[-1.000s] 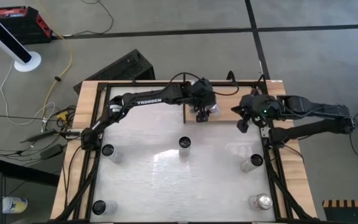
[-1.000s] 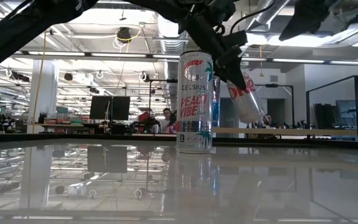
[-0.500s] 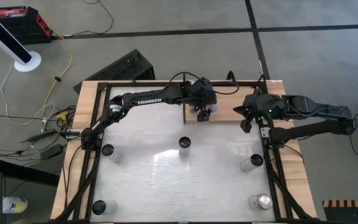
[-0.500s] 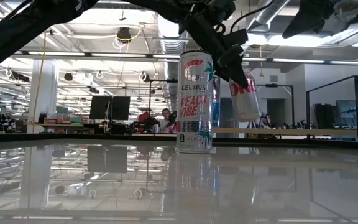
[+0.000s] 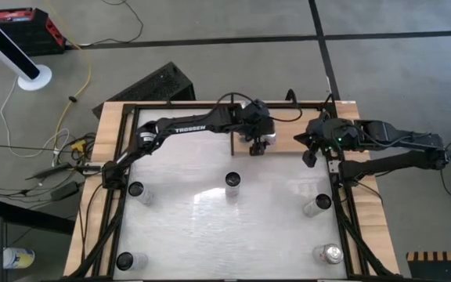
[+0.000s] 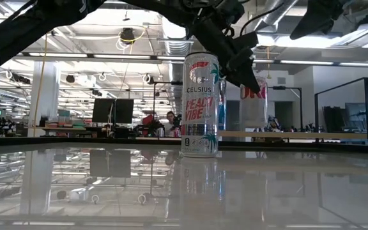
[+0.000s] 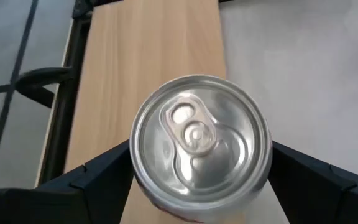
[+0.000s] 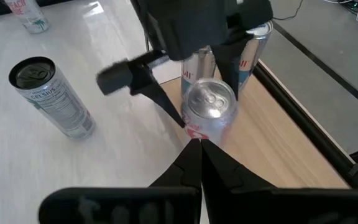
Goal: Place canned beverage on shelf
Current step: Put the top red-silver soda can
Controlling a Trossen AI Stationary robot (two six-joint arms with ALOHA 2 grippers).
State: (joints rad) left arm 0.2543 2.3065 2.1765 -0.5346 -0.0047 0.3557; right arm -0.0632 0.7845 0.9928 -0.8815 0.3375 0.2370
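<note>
- Since a second ago, the canned beverage (image 6: pixel 253 102) has swung from a clear tilt to upright in the low view, and the left arm has hardly shifted over the shelf (image 5: pixel 284 143).
- That silver can (image 7: pixel 201 144) sits between the fingers of the left claw (image 5: pixel 258 144), one dark finger (image 7: pixel 98 174) on each side of its body, grasping it with the jaws spread wide around it.
- Its pull-tab top faces the left wrist camera, with tan wood of the shelf (image 7: pixel 148 56) directly beneath it; whether its base touches the wood I cannot tell.
- On the overhead clock face, the shelf lies at 12 o'clock on the bench (image 5: pixel 233 227), along its far edge, and the held can is over the shelf's 9 o'clock end.
- A second can (image 8: pixel 253 46) stands on the shelf just behind the held one (image 8: pixel 209 111) in the right wrist view.
- At about 3 o'clock from the shelf hovers the right claw (image 5: pixel 307 155), clenched tight on nothing, its fingers (image 8: pixel 194 163) pressed together and pointing toward the held can.
- Farther out on the bench, a tall Celsius can (image 5: pixel 232 182) stands near the centre, upright and well apart from the shelf.
- More cans stand toward 8 o'clock (image 5: pixel 136 190), 7 o'clock (image 5: pixel 124 261), 4 o'clock (image 5: pixel 320 204) and 5 o'clock (image 5: pixel 331 254).
</note>
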